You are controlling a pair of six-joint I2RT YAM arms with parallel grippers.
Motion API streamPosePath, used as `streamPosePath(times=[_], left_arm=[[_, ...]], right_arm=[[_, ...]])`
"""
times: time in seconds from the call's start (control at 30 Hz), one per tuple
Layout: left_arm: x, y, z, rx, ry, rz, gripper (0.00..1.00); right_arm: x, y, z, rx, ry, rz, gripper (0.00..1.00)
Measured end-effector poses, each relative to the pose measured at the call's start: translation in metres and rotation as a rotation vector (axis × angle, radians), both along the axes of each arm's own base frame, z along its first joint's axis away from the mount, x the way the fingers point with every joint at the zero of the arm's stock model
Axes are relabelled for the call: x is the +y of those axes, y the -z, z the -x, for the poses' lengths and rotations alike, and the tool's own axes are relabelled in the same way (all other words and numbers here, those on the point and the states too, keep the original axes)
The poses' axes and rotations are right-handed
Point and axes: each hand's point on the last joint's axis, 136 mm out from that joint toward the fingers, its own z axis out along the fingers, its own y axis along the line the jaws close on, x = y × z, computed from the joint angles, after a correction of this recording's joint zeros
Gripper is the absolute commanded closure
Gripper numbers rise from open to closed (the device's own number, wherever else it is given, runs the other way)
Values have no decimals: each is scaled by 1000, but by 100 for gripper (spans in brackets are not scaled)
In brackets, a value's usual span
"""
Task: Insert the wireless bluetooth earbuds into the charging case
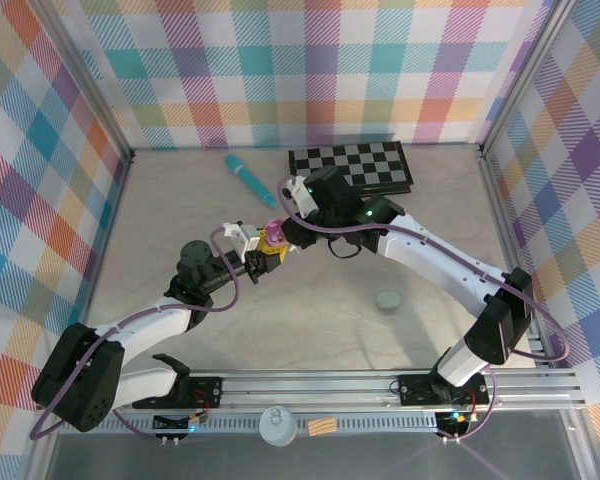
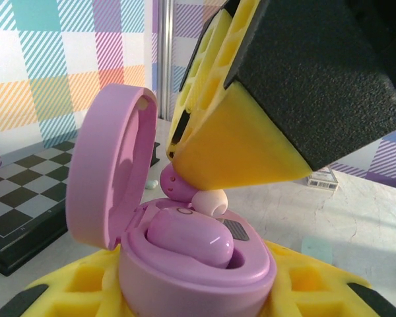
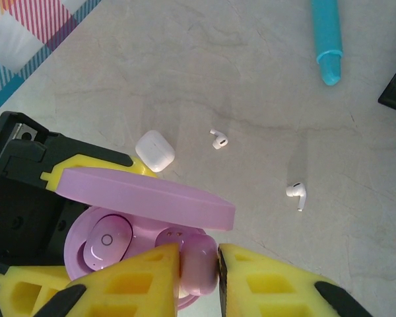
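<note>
My left gripper is shut on the base of a pink charging case, its yellow fingers on either side. The lid stands open. One pink earbud lies seated in the case's left well. My right gripper is shut on a second pink earbud and holds it just above the case's other well, whitish tip pointing down. In the top view both grippers meet at the case mid-table.
Two white earbuds and a white case lie on the table beyond the pink case. A teal stick and a checkerboard sit at the back. A pale green disc lies front right.
</note>
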Motion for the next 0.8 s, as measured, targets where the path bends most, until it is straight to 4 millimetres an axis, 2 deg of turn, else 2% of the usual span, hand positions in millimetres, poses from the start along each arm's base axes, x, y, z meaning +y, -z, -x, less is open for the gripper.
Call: streamPosePath(times=[0.27,0.4,0.8], left_arm=[[-2,2,-1,12,8,1,75],[-2,1,0,13,12,3,75],[-3,-3,0,13,20,13,75]], right_arm=[[-1,3,1,-4,-13,11,77],[0,3,1,-7,-16,11,73],[3,2,4,2,-37,-5,72]])
